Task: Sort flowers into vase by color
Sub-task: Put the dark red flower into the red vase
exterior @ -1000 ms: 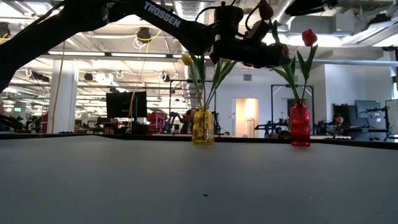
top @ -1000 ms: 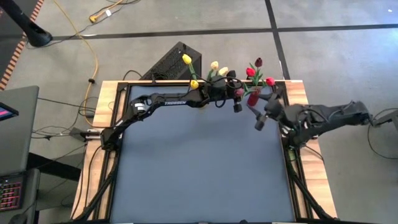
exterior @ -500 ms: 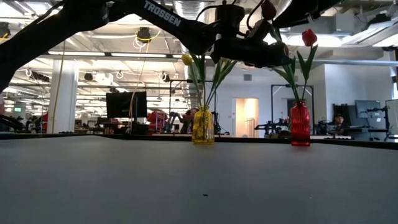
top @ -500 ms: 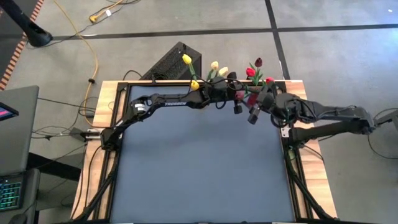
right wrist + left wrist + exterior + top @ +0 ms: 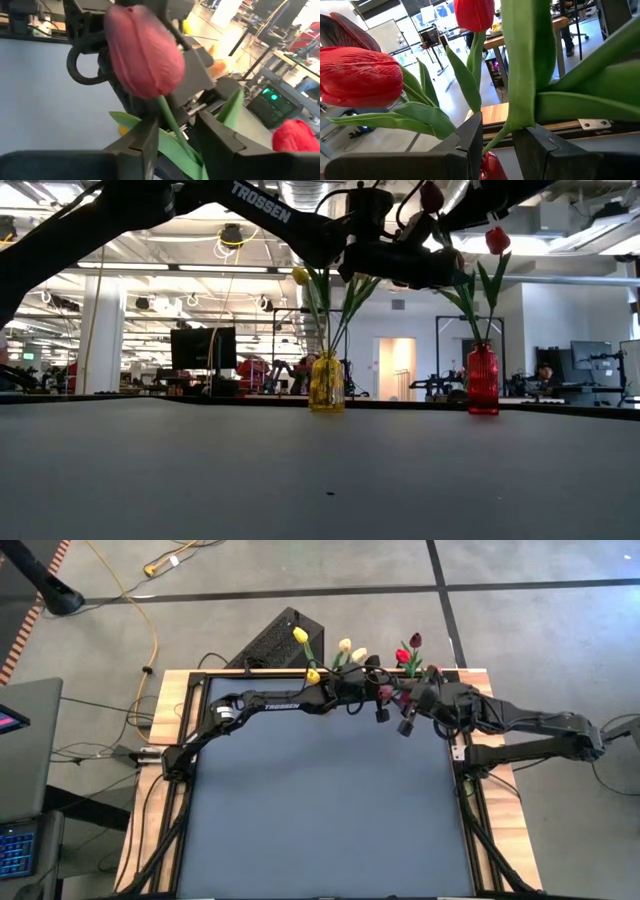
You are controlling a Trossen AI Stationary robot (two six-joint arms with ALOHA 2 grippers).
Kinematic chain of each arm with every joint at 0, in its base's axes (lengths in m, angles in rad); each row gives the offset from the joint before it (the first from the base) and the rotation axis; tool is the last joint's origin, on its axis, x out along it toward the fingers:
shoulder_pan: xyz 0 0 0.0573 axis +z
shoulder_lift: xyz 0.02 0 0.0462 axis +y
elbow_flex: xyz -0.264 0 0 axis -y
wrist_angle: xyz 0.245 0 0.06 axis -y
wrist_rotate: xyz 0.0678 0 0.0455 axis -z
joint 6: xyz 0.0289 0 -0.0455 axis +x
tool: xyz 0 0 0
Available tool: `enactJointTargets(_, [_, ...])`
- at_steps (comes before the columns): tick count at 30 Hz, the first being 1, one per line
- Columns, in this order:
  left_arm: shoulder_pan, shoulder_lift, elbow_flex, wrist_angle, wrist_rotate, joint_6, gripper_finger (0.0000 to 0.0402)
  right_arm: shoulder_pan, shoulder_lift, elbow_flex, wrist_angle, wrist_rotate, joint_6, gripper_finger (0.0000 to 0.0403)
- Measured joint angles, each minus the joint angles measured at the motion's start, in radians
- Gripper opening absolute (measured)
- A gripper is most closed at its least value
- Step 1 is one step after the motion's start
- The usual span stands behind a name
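1. While my left tool [image 5: 378, 705] hangs above the far edge of the table [image 5: 320, 820], toward its right corner, it is closed on the thin green stem of a pink-red tulip [image 5: 385, 690].
2. From the left wrist, the stem and a broad leaf run up between the two dark fingers [image 5: 470, 135], which pinch it low down.
3. My right tool [image 5: 405, 722] has reached in from the right side and sits just beside the left one, over the same far-right part of the table.
4. From the right wrist, the same tulip's head stands above my right fingers [image 5: 215, 135], and its stem passes down between them.
5. Those right fingers are partly apart, one on each side of the stem, with a gap showing on both sides; I see no pinch on it.
6. A yellow vase [image 5: 326, 385] stands at the far edge of the table, about midway along it, holding yellow and cream tulips [image 5: 345, 644].
7. A red vase [image 5: 482, 380] stands at the far edge too, nearer the right corner, holding red tulips [image 5: 403, 656], one of them darker.
8. Both vases stand upright and apart from each other, and the held tulip is up in the air between their flower heads.
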Motion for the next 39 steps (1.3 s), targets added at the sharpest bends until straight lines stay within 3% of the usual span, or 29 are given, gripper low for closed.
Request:
enactJointTargets(10, [0.000, -0.001, 0.000, -0.007, -0.002, 0.004, 0.0091, 0.001, 0.015, 0.000, -0.006, 0.003, -0.054, 0.0066])
enactJointTargets(15, [0.000, -0.002, 0.000, -0.028, -0.048, 0.026, 0.0092, 0.000, -0.008, 0.000, -0.005, 0.077, -0.054, 0.0025])
enactJointTargets(26, [0.000, -0.020, 0.000, -0.054, -0.133, 0.034, 0.0092, -0.093, -0.107, 0.000, -0.075, 0.098, 0.012, 0.0029])
enactJointTargets(39, [-0.007, -0.077, 0.000, -0.099, -0.088, 0.036, 0.0092, -0.209, -0.116, 0.000, -0.110, 0.096, -0.027, 0.0029])
